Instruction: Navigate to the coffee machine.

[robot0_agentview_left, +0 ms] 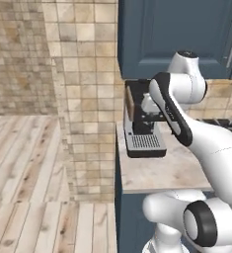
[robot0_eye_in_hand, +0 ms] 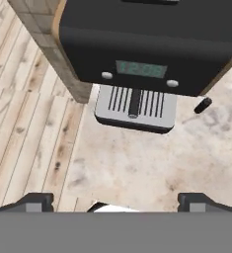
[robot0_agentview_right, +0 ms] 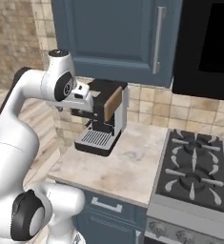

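The coffee machine [robot0_agentview_left: 136, 124] is a boxy black-and-steel unit with a brown side panel [robot0_agentview_right: 113, 103]. It stands at the counter's left end, against the tiled wall. Its silver grated drip tray [robot0_agentview_right: 95, 138] faces the counter's front edge. In the hand view I look down on the machine's black top [robot0_eye_in_hand: 147, 39], its small display and the drip tray [robot0_eye_in_hand: 135, 101]. My gripper [robot0_eye_in_hand: 116, 201] hangs above the counter in front of the machine, open, with its fingertips [robot0_eye_in_hand: 36, 200] far apart and nothing between them. The hand [robot0_agentview_right: 81, 101] is close to the machine's front, not touching it.
The beige stone counter [robot0_agentview_right: 127, 167] ends at its left in a tiled wall end [robot0_agentview_left: 83, 99], with wooden floor [robot0_agentview_left: 23, 163] beyond. A gas stove [robot0_agentview_right: 194, 171] adjoins the counter on the right. Blue upper cabinets [robot0_agentview_right: 113, 33] hang above the machine. A small black piece [robot0_eye_in_hand: 203, 105] sticks out beside the drip tray.
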You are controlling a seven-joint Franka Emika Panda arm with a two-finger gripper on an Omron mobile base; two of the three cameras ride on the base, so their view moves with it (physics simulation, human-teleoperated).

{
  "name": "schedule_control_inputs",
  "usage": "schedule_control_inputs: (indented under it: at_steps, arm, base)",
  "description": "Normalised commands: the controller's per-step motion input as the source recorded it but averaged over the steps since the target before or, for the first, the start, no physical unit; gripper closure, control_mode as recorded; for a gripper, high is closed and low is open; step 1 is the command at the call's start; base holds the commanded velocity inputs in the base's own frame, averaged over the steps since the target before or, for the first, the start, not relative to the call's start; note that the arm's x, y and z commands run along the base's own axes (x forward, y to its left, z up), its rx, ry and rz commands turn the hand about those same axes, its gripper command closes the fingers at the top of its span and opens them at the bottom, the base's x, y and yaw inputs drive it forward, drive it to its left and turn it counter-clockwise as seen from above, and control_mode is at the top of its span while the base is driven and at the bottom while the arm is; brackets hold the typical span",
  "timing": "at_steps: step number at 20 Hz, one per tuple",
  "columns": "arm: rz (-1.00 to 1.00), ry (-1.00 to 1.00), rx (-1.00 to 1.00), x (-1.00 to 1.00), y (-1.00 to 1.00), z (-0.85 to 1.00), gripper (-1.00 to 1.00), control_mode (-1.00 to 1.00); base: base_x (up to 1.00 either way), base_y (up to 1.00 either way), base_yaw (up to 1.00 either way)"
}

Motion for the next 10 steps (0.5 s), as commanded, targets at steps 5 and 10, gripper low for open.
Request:
schedule_control_inputs:
  at_steps: [5,10]
  arm:
    - [0.00,0.00,0.00,0.00,0.00,0.00,-1.00,1.00]
    - [0.00,0.00,0.00,0.00,0.00,0.00,-1.00,1.00]
  base:
    - [0.47,0.00,-0.14]
    - [0.43,0.00,-0.11]
